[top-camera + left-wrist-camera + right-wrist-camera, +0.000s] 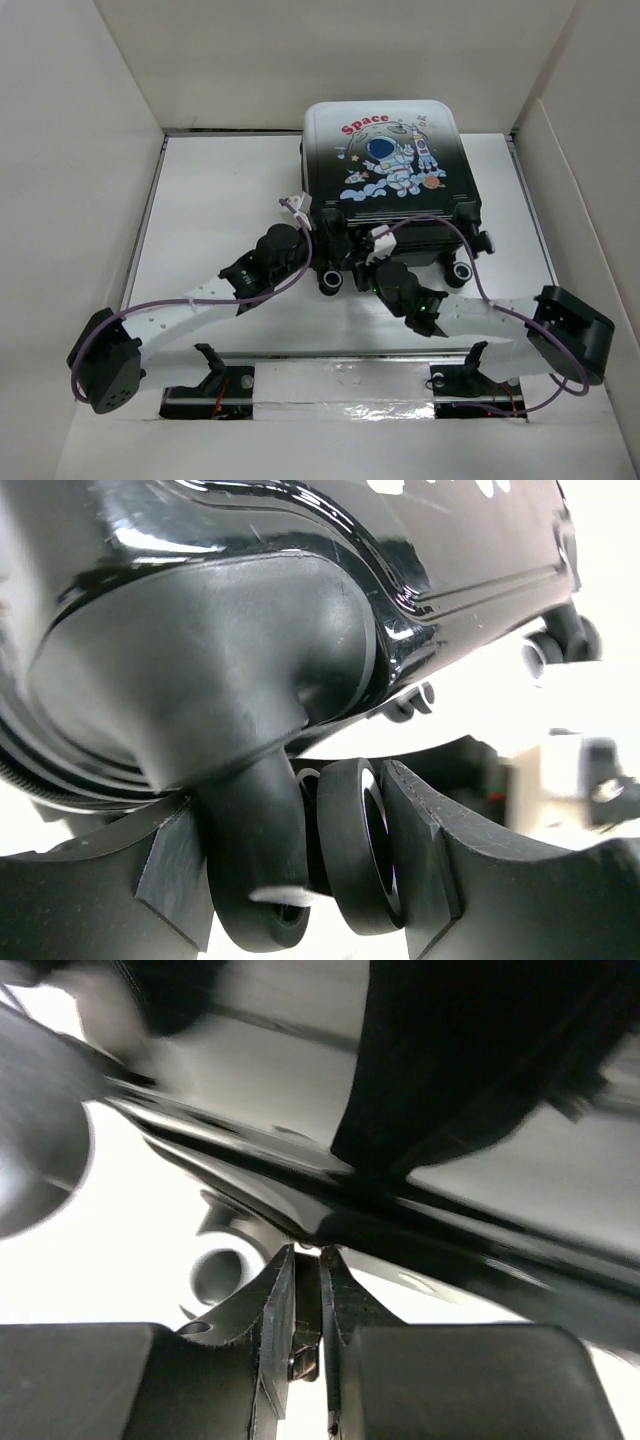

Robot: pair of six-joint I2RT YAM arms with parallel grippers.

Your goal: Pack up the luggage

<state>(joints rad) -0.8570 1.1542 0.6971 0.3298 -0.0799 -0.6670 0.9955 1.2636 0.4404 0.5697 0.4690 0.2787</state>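
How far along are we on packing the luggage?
Done: the luggage lies flat, print up, and its shell looks closed. In hand: the left gripper clamps a wheel; the right gripper is pinched shut at the shell's edge seam, what it holds unclear. Remaining: whether it is fully zipped cannot be seen.

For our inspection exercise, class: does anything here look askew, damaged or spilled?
Nothing spilled or damaged. The black-to-white hard-shell astronaut suitcase lies closed and flat; oddly, the left pincer clamps its black wheel.
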